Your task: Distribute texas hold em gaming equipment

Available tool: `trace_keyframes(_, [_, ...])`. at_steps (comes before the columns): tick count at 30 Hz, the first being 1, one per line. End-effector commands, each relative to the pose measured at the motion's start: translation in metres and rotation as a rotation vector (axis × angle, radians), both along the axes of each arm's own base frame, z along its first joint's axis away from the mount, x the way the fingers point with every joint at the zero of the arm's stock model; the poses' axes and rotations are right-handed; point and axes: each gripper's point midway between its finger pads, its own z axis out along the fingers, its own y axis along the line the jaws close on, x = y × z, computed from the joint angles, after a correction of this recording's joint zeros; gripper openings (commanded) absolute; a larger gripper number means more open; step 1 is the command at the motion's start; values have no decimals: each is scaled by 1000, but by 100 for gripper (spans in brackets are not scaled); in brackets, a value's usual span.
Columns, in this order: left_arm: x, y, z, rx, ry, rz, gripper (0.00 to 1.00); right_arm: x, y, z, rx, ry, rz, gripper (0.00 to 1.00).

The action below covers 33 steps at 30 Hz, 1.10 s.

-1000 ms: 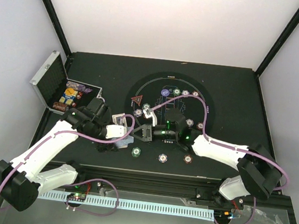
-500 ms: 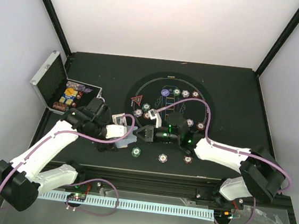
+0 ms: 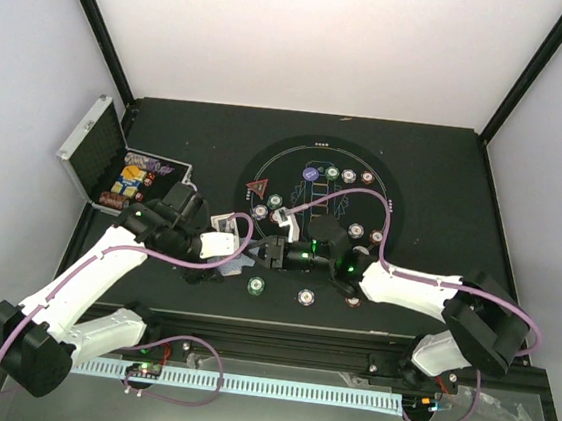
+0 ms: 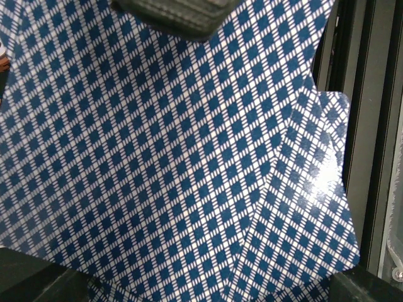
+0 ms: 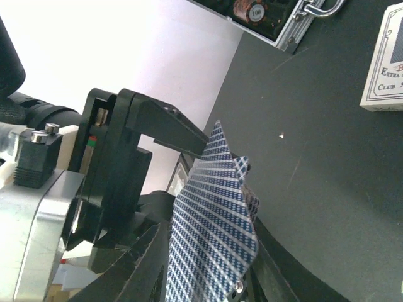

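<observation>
**Top external view.** The right gripper [image 3: 264,253] has moved left since the earlier frames. It now meets the fan of playing cards [image 3: 243,260], which the left gripper [image 3: 232,257] holds out just beside the near-left rim of the round mat [image 3: 393,197]. The left arm has not shifted. The green chip [image 3: 255,286] below the meeting point, the chips on the mat and the red triangle marker [image 3: 257,187] lie as they did a second ago. The silver case [image 3: 92,145] stands open at far left.

**Left wrist view.** The blue-checked card backs fill the frame, several overlapping. The left pincer is pressed on the fan's lower end. A ribbed pad [image 4: 179,16] intrudes at the top edge and is judged to be a finger of the right gripper.

**Right wrist view.** The right jaws stand spread with the edge of the fan between them, and no contact is evident. A second ago they were spread too. One black finger of the left gripper clamps the fan's far corner. A white card box [image 5: 384,63] lies on the table beyond.

**Finding.** A card handover is judged to have begun but not finished. No card has left the fan yet.
</observation>
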Motion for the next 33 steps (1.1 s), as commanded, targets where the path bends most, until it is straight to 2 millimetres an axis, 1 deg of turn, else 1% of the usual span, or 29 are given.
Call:
trace_keyframes(1, [7, -4, 11, -23, -45, -2, 2, 6, 2, 4, 0, -27, -26, 36])
trace_keyframes(10, [6, -4, 13, -26, -41, -5, 1, 16, 0, -6, -109, -67, -57, 36])
trace_keyframes(14, [6, -4, 15, -27, -51, -8, 2, 20, -2, -6, -154, -100, -64, 38])
trace_keyframes(21, [8, -2, 13, -18, -61, -5, 1, 18, -10, -12, -203, -109, -67, 39])
trace_keyframes(22, [8, -2, 14, -19, -64, -4, 2, 17, -12, -15, -213, -107, -67, 38])
trace_keyframes(24, [9, -2, 13, -17, -67, -3, 1, 16, -16, -15, -217, -110, -74, 34])
trace_keyframes(27, [9, -2, 12, -14, -66, -3, 2, 15, -20, -12, -211, -114, -83, 32])
trace_keyframes(33, [9, -1, 12, -12, -69, -1, 2, 14, -21, -2, -189, -123, -88, 25])
